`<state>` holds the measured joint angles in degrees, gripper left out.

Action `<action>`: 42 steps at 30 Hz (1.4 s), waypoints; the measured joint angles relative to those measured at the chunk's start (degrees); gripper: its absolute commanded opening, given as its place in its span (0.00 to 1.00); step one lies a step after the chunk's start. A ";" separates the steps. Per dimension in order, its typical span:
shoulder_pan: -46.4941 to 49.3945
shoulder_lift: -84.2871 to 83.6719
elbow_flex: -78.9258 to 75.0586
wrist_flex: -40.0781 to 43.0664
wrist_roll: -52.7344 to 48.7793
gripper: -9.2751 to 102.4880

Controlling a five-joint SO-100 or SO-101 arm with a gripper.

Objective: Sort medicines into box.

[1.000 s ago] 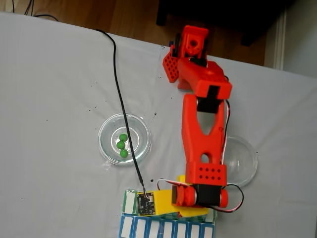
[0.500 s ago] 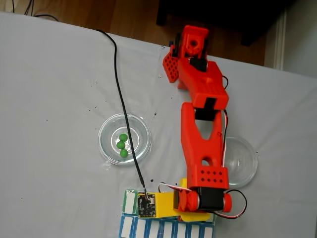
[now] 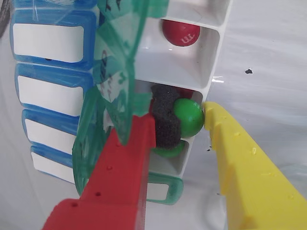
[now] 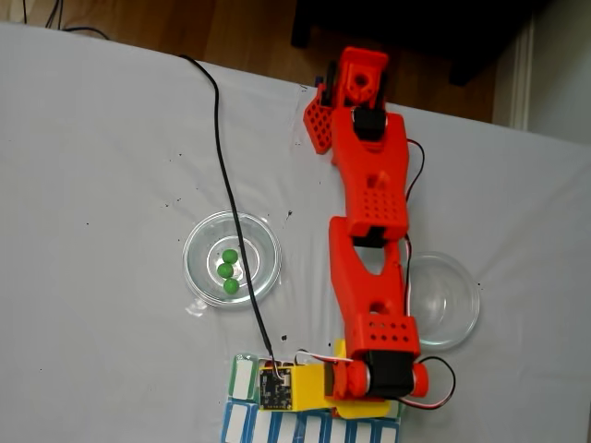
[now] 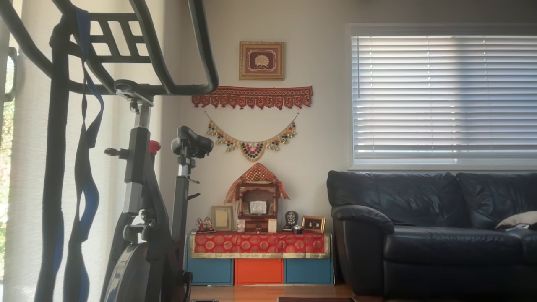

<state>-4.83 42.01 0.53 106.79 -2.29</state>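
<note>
**Hand over the box w/ a green ball**

Largest first: the white surface [image 4: 111, 185] carried everything in the fixed view. My orange arm [image 4: 369, 231] stretched from its base at the top down to the bottom edge of that view, where the hand [image 3: 194, 117] sat over the box [image 3: 211, 52].

In the wrist view I saw the box's white compartments w/ translucent green flap lids [image 3: 122, 62] standing open, and the blue-lidded row [image 3: 48, 43] just beside it on the left. In the fixed view the box's green-lidded row was mostly covered by the arm.

Two clear glass dishes lay on the surface: the left dish [image 4: 199, 268], crossed by the black cable [image 4: 222, 166], held three green balls [image 4: 226, 270]; the right dish [image 4: 457, 314] was partly under the arm, contents not clear to me.

The hand was narrow, pinching one green ball [image 3: 189, 116] between the black foam pad on the red finger [image 3: 124, 163] and the yellow finger [image 3: 240, 163], right at the mouth of a compartment. Another green ball [image 3: 170, 151] lay in the next compartment down. A dark red ball [image 3: 181, 31] sat in the next compartment up in the wrist view.

The other view showed a room: sofa [image 5: 432, 230], exercise bike [image 5: 142, 188].
</note>
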 measured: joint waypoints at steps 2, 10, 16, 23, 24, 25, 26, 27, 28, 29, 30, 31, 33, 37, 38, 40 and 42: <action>0.18 0.09 0.18 0.00 0.00 0.14; 0.18 4.83 8.26 0.00 -0.79 0.18; 0.35 9.32 14.59 0.44 -1.32 0.20; 0.62 11.16 14.77 0.53 -1.23 0.19; 0.62 11.16 14.77 0.53 -1.23 0.19; 0.62 11.16 14.77 0.53 -1.23 0.19; 0.62 11.16 14.77 0.53 -1.23 0.18; 0.62 11.16 14.68 0.53 -1.23 0.18; 0.62 11.16 14.68 0.53 -1.14 0.18; 0.62 11.16 14.68 0.53 -0.88 0.19; 0.62 11.16 14.41 0.53 -0.70 0.19; 0.62 11.16 14.15 0.53 -0.53 0.19; 0.53 11.16 13.71 0.53 -0.35 0.20; 0.53 11.16 13.71 0.53 0.09 0.21; 0.53 11.16 13.71 0.53 0.26 0.22; 0.53 11.16 13.71 0.53 0.26 0.23; 0.53 11.16 13.71 0.53 0.26 0.25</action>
<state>-4.31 53.17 14.24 107.31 -2.02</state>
